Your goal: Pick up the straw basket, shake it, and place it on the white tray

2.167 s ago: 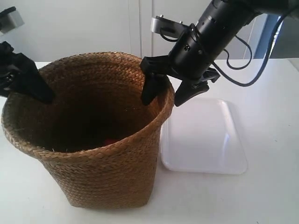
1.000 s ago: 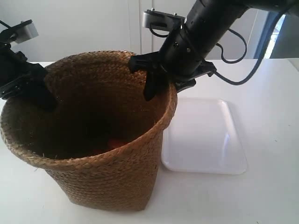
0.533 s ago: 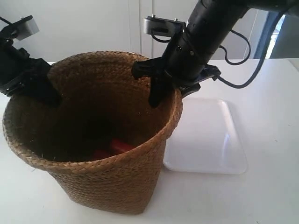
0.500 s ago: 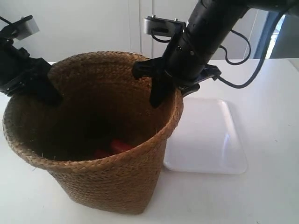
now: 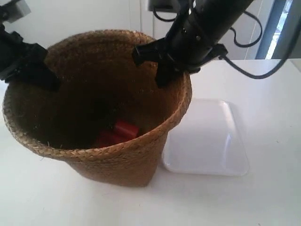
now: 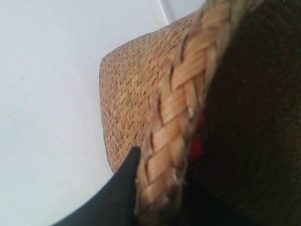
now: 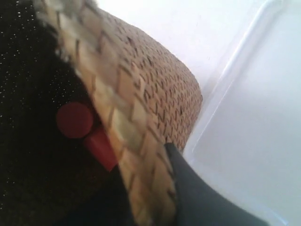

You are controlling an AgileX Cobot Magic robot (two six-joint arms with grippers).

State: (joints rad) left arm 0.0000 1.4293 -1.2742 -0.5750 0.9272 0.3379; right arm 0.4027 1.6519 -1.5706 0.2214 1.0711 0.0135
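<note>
Straw is what we are gripping on both sides: the straw basket (image 5: 117, 160) is hanging between our two arms, tilted, with its base just beside the white tray (image 5: 207, 141) and not on it. Our right end effector (image 5: 164, 70) is clamping the braided rim on the side nearest the tray, one finger outside the weave and one inside. Our left end effector (image 5: 44, 77) is pinching the opposite rim the same way. Some red pieces (image 5: 117, 134) are lying in the dark bottom of the basket.

We are judging this to be the lift-and-shake step, though we cannot tell for sure whether the base is clear of the counter (image 5: 263, 197). The placing is not yet done.

The next move is asking both arms to work together, so the soft rim is not pulled out of either grip. After the shake, we are expecting to carry the basket sideways over the tray, level it, and lower the base inside the raised edge before letting go.
</note>
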